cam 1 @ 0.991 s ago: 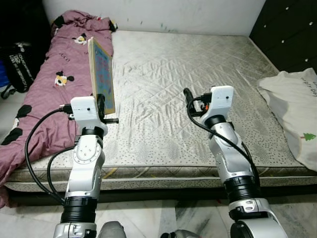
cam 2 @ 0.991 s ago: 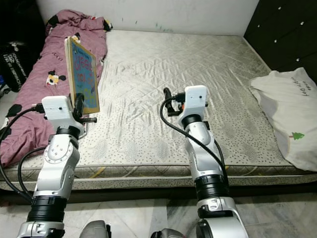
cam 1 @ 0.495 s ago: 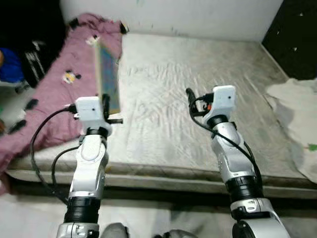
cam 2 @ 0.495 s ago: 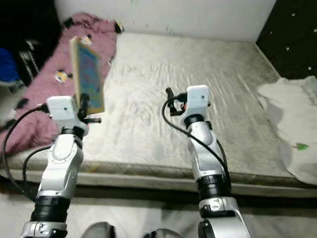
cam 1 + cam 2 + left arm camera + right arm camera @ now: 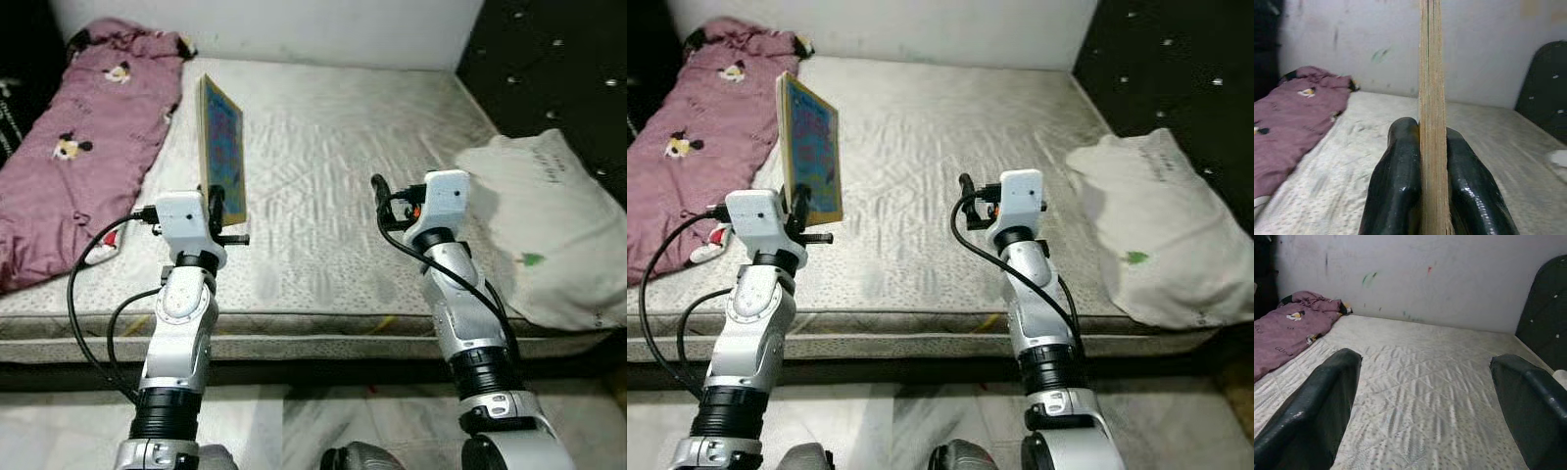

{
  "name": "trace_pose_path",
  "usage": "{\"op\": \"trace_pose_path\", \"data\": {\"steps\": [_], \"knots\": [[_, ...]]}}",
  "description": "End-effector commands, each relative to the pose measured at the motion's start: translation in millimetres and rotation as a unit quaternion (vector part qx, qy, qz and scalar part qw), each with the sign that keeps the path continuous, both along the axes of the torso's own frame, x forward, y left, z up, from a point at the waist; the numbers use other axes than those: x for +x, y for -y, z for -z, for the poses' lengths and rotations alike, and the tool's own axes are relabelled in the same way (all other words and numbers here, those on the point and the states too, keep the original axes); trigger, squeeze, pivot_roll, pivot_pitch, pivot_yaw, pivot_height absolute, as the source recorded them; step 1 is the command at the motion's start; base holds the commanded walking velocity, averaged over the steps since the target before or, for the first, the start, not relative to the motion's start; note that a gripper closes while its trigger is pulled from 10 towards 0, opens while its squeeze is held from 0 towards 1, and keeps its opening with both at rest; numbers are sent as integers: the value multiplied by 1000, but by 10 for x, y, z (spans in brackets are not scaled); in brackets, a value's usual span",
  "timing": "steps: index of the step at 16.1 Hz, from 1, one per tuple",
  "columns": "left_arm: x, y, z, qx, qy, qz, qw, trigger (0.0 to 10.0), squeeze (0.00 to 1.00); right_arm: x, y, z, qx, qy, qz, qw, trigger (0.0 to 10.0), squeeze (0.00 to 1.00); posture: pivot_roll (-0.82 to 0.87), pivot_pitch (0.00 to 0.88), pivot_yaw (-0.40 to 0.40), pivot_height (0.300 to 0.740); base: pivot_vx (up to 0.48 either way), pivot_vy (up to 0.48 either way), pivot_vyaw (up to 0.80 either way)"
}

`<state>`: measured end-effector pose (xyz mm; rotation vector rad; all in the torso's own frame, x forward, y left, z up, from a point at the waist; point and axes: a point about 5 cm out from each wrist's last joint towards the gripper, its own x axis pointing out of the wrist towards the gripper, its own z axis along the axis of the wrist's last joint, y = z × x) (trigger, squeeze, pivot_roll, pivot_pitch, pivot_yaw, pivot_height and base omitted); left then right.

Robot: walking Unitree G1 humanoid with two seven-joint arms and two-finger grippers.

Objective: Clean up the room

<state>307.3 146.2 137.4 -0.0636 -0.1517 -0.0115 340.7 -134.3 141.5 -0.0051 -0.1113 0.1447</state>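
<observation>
L gripper point(image 5: 1432, 196) clamps board point(image 5: 221, 162) upright, edge-on betw fingers, over mattress point(image 5: 323, 127); picture book maybe. R gripper point(image 5: 1425, 406) wide open, empty.

The board point(image 5: 1433, 122) shows a raw, layered wooden edge — pale, grainy, matt — while its face point(image 5: 223, 162) carries a colourful printed sheet. The left gripper's fingers point(image 5: 1396, 191) pressing it are glossy black plastic. The mattress point(image 5: 333, 147) is quilted cloth with a faint sheen — creased at mid-frame. The maroon blanket point(image 5: 78, 166) at upper left looks soft and matt; the white pillow point(image 5: 544, 235) at right is plain cloth.
</observation>
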Motion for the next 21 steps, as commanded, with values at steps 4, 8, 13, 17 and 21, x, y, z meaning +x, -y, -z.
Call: {"op": "trace_pose_path", "data": {"steps": [4,8,13,17,21], "knots": [[-13,-49,-158,-3,43,3,999,10000,0,12,-47,-38,1,7,-4,1000,10000,0,41,0,-70,740,295,0,0],[-12,-38,-160,-5,45,11,999,10000,0,16,-44,-35,1,6,-3,1000,10000,0,41,0,-69,740,359,0,0],[-22,-30,-153,-7,44,15,999,10000,0,21,-33,-37,0,7,-2,1000,10000,0,43,0,-70,740,366,0,0],[-11,-23,-128,-17,34,9,999,10000,0,27,-19,-26,-1,5,1,1000,10000,0,44,0,-68,740,266,0,0],[4,-15,-104,-7,20,0,1000,10000,0,30,22,6,9,-5,11,1000,10000,0,45,0,-66,740,0,0,-200]]}}
